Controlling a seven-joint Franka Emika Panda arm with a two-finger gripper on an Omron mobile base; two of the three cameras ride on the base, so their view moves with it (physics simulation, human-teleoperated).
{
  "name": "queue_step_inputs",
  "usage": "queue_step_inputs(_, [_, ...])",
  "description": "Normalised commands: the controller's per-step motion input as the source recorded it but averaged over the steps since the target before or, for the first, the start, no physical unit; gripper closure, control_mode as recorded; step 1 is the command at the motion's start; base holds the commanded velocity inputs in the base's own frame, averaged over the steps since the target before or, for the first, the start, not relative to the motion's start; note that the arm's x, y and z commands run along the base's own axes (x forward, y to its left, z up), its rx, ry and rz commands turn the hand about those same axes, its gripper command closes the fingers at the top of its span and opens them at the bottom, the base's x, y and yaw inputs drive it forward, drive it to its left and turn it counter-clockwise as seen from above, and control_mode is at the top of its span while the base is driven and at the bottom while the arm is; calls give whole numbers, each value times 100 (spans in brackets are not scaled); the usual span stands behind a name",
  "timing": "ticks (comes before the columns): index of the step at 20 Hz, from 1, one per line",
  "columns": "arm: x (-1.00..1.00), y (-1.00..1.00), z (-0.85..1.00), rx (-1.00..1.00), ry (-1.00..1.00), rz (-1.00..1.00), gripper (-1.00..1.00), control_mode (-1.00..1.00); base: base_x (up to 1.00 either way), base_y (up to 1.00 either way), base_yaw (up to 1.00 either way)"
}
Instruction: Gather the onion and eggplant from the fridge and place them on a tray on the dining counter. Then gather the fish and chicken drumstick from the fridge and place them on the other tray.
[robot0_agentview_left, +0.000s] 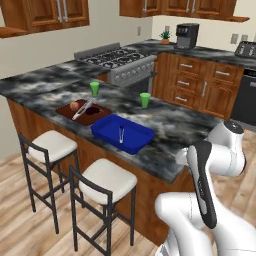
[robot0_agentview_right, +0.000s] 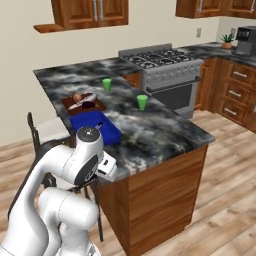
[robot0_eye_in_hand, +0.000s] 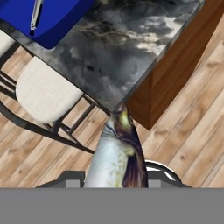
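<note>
1. The fish (robot0_eye_in_hand: 117, 153) sits clamped between the fingers (robot0_eye_in_hand: 114, 177), head pointing out past the near corner of the bench (robot0_eye_in_hand: 127, 48).
2. On the bench, the blue tray (robot0_agentview_left: 122, 133) carries a small metal utensil (robot0_agentview_left: 121, 134).
3. Further left, the brown tray (robot0_agentview_left: 82, 112) has the onion (robot0_agentview_left: 74, 105) and dark eggplant (robot0_agentview_left: 92, 111).
4. Two green cups (robot0_agentview_left: 145, 100) stand beyond.

Fish (robot0_eye_in_hand: 117, 153): tail end cut off at the hand view's bottom.
Blue tray (robot0_agentview_right: 92, 125): near part hidden behind the arm.
Utensil in tray (robot0_agentview_left: 121, 134): a pair of tongs.
</note>
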Motion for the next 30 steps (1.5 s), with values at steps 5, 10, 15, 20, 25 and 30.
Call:
queue_step_inputs(5, [0,0,0,0,0,0,100,100,13,43,-23])
queue_step_inputs(10, [0,0,0,0,0,0,100,100,14,45,-23])
queue_step_inputs(15, [0,0,0,0,0,0,100,100,9,33,-22])
queue_step_inputs(20, [0,0,0,0,0,0,100,100,2,4,-16])
queue_step_inputs(25, [0,0,0,0,0,0,100,100,12,13,-15])
queue_step_inputs(30, [0,0,0,0,0,0,100,100,7,20,-16])
